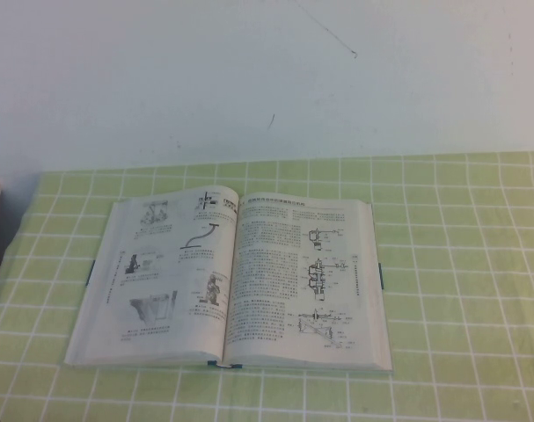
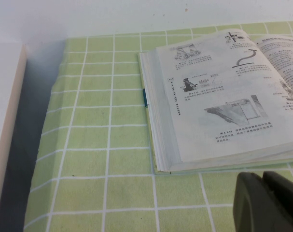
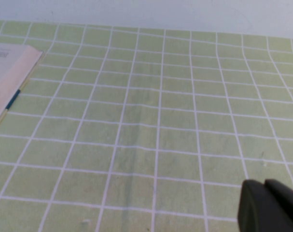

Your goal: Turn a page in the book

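Observation:
The book (image 1: 231, 281) lies open and flat on the green checked cloth, its white pages covered in black text and technical drawings, with a dark teal cover edge showing at the sides. The right-hand page (image 1: 306, 281) lies flat. In the left wrist view the book's left half (image 2: 223, 96) shows, and my left gripper (image 2: 263, 180) is shut and empty, just off the book's near corner above the cloth. In the right wrist view only the book's right corner (image 3: 8, 79) shows, and my right gripper (image 3: 263, 187) is shut and empty, well away from it. Neither gripper shows in the high view.
The green checked tablecloth (image 1: 460, 264) covers the table up to a white wall behind. A pale board or box edge (image 2: 6, 135) stands at the far left of the table.

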